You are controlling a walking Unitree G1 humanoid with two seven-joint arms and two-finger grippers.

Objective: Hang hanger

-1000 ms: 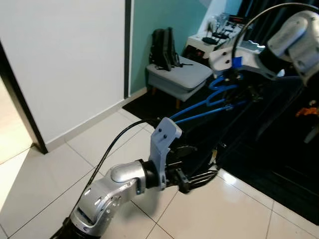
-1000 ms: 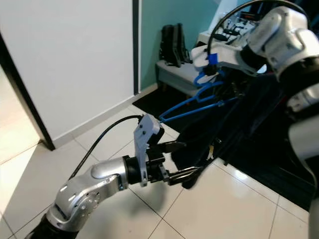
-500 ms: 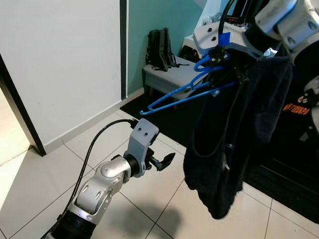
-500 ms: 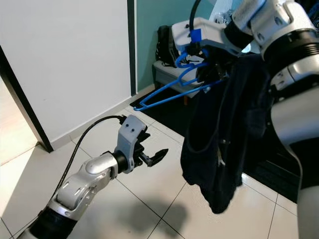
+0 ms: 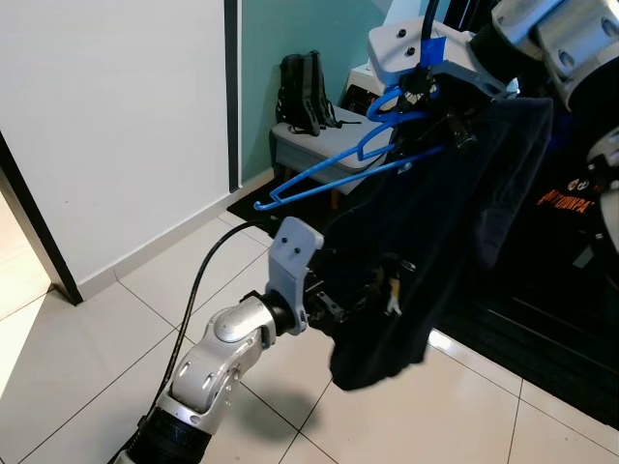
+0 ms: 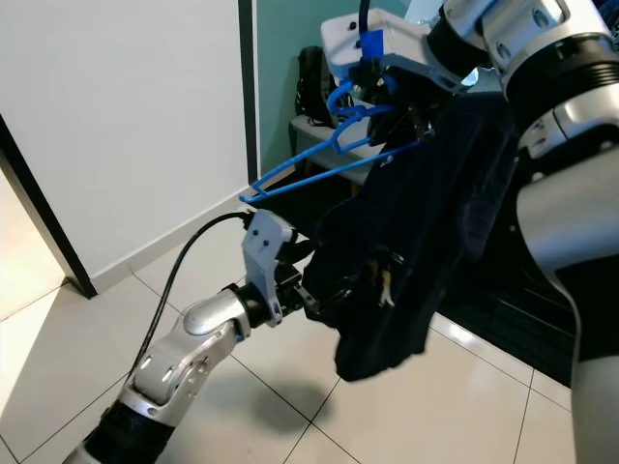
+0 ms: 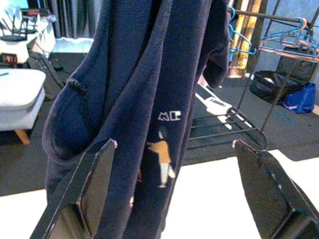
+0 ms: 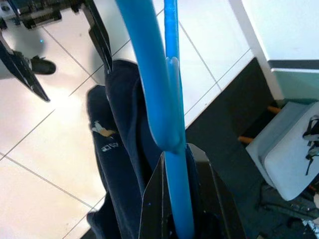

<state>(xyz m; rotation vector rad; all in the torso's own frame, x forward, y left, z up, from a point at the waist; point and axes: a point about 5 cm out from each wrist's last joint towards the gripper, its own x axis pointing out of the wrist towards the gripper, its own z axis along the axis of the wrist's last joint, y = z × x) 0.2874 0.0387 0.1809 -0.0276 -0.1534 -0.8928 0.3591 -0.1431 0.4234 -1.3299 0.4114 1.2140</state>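
In the left eye view, the right gripper (image 5: 426, 92) was raised high, its fingers pinched on the neck of the blue hanger (image 5: 334, 169), so that the dark sweater (image 5: 435, 222) hung free of the tiled floor (image 5: 106, 319) instead of dragging on it. The hanger tilted, one arm bare and pointing down toward the white wall (image 5: 106, 126), the cloth bunched on the other side. Lower down, the left gripper (image 5: 363, 295) reached into the folds of the sweater — probably to steady or straighten it, though whether it had hold of the cloth could not be told there. The right eye view gave the same arrangement, with a grey stool (image 6: 334, 140) and a black backpack (image 6: 308, 82) behind. In the left wrist view the two fingers (image 7: 87, 194) stood spread wide, the sweater between them, not clamped. A metal rack (image 7: 279, 64) with other hangers stood beyond, likely the place to hang this one. In the right wrist view the fingers (image 8: 154, 206) were pressed against the blue bar, the sweater draped below.
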